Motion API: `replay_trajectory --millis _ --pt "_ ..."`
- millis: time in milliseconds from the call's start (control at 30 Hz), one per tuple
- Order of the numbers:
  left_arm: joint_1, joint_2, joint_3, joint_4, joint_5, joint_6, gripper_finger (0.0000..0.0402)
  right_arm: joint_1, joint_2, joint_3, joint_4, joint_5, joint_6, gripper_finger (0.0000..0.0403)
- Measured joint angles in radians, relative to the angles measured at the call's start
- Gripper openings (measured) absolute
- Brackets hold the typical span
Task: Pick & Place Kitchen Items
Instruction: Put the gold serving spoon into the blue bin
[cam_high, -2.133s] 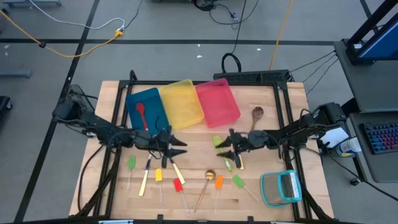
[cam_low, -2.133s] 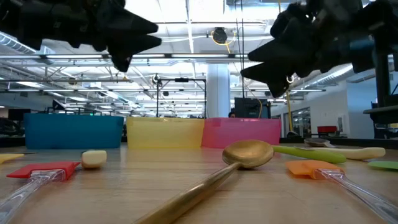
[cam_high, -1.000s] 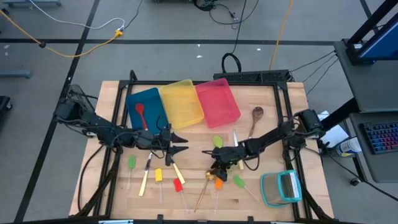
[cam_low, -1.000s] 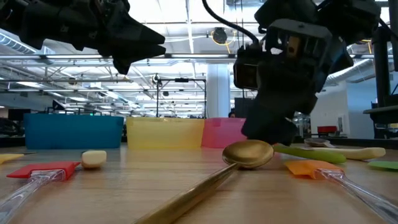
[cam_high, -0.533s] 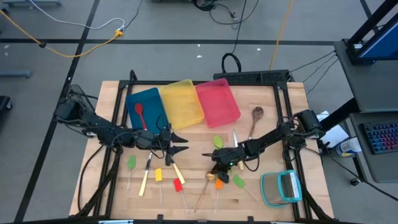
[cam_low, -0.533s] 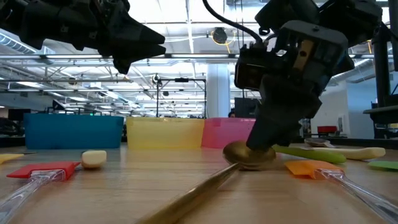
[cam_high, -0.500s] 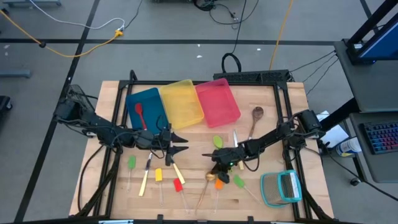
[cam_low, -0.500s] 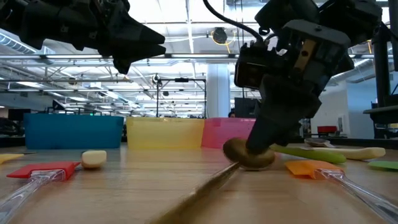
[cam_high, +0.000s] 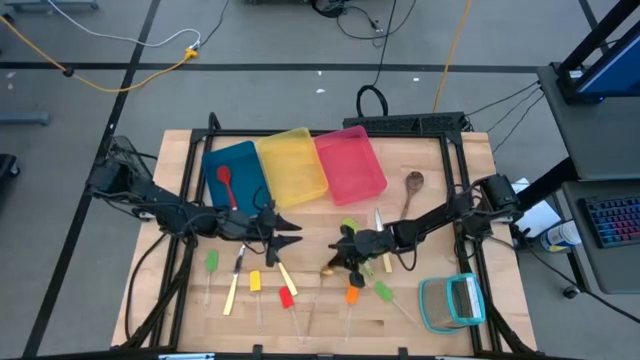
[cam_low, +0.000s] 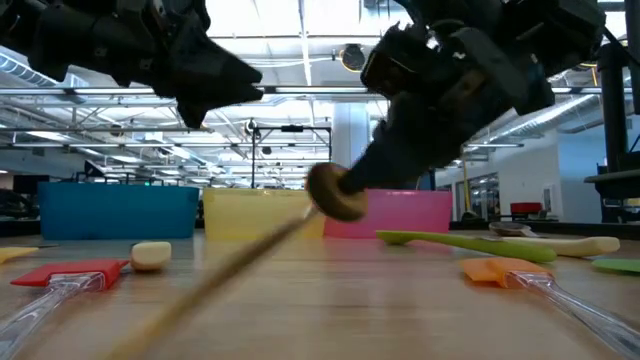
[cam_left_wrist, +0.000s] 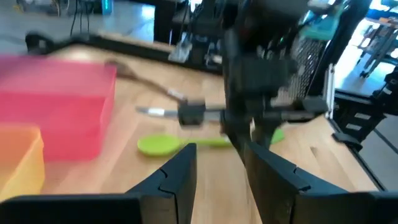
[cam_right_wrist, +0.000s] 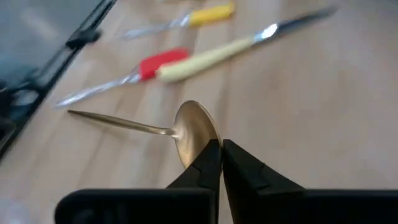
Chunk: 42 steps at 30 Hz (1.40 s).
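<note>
My right gripper (cam_high: 341, 258) is at mid-table, shut on a gold spoon (cam_low: 335, 192), whose handle (cam_low: 215, 270) slants down from the raised bowl toward the near edge. I cannot tell whether the handle's free end touches the wood. To its left, my left gripper (cam_high: 290, 237) hovers open over the table with nothing between its fingers (cam_left_wrist: 180, 177). A green spoon (cam_left_wrist: 168, 144) lies flat on the wood behind the right gripper. More utensils lie flat near the front: an orange-headed stick (cam_high: 352, 295), a red-headed one (cam_high: 286, 297) and a yellow-handled knife (cam_high: 232, 290). My right gripper pinches the rim of the spoon's bowl (cam_right_wrist: 200, 142) between its two fingertips, on the side opposite the handle. The fingers slant down from the table's right. The bowl is lifted clear of the table and tilted, with the handle (cam_right_wrist: 118, 123) pointing away from the fingers.
Blue (cam_high: 232, 170), yellow (cam_high: 292, 165) and pink (cam_high: 350, 163) bins stand in a row at the far side, with a red spoon (cam_high: 227, 182) in the blue one. A brown spoon (cam_high: 412, 185) lies far right. A teal-framed square object (cam_high: 452, 302) sits at the near right corner.
My right gripper has shut on the gold spoon's bowl, then rolled and risen a little toward the far edge. The bowl has come up off the table and the spoon has tipped, its handle swinging toward the table's left.
</note>
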<state>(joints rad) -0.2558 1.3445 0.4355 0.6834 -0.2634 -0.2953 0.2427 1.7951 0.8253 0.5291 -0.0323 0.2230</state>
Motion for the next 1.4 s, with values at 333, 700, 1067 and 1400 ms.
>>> replay_trajectory --millis 333,700,1067,1400 --pt "-0.027 0.088 -0.001 -0.008 0.001 -0.166 0.0138 -0.004 -0.094 0.0 -0.008 0.193 -0.171 0.0002" --pt "-0.096 0.307 0.079 0.099 0.003 -0.276 0.0138 -0.041 -0.148 0.0 -0.011 0.194 -0.26 0.0003" --pt "-0.091 0.389 0.166 0.066 -0.04 -0.309 0.0138 -0.066 -0.148 -0.001 -0.024 0.189 -0.311 0.0004" --pt "-0.091 0.386 0.165 0.029 -0.063 -0.313 0.0076 -0.081 -0.148 -0.001 -0.006 0.193 -0.327 0.0004"
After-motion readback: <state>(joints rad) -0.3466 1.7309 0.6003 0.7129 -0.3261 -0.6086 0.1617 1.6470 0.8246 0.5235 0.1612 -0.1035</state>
